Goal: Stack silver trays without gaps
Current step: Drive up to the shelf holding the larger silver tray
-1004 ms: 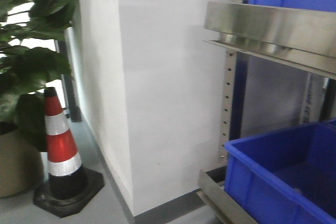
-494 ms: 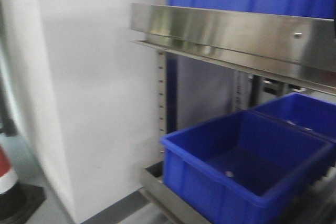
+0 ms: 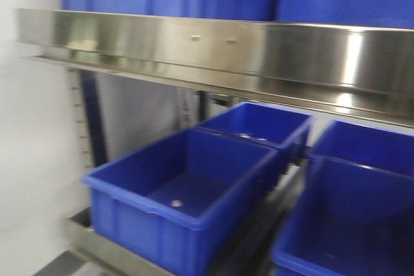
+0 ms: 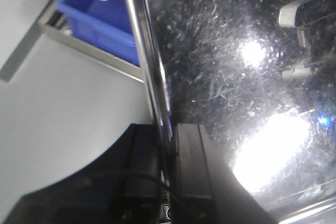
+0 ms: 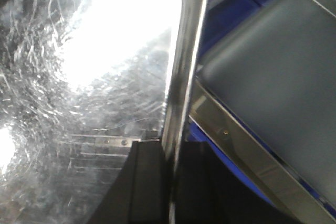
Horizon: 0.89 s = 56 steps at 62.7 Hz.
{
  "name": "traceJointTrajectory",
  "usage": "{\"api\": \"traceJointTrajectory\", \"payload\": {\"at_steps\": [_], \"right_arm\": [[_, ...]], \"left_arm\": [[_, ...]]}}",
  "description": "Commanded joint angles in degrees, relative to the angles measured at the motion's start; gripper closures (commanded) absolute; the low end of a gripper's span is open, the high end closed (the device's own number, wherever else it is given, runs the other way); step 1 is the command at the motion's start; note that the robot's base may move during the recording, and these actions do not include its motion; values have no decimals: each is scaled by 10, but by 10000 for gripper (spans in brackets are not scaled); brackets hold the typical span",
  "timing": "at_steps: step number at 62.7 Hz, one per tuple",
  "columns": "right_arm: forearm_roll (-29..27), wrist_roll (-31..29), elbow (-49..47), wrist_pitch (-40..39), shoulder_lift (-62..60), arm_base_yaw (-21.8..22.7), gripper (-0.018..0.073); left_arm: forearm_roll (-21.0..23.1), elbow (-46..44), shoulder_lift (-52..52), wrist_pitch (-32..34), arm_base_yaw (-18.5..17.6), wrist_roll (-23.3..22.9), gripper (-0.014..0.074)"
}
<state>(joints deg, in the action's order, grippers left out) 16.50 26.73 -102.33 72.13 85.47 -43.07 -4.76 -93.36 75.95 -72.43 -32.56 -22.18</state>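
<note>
step: carry; we judge the silver tray (image 4: 236, 77) is held off the floor, not yet stacked
left pincer (image 4: 169, 142): clamped on the tray's rim
right pincer (image 5: 170, 177): clamped on a rim too; same tray, we guess
front view: only blue bins (image 3: 181, 192) under the shelf rail (image 3: 194, 43); no second tray seen
next: we find the other tray; line up corners; lower level

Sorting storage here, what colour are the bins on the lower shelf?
Solid blue; the bins show best in the exterior front-facing view.
</note>
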Motion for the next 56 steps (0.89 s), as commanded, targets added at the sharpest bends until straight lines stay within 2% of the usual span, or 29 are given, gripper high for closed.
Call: {"api": "traceJointTrajectory", "payload": {"at_steps": [1, 56], "right_arm": [[-1, -15, -17, -20, -20, -2, 501], [-1, -15, -17, -20, -20, -2, 501]], "left_arm": [[42, -20, -18, -3, -5, 11, 638], [42, -20, -18, -3, -5, 11, 638]]}}
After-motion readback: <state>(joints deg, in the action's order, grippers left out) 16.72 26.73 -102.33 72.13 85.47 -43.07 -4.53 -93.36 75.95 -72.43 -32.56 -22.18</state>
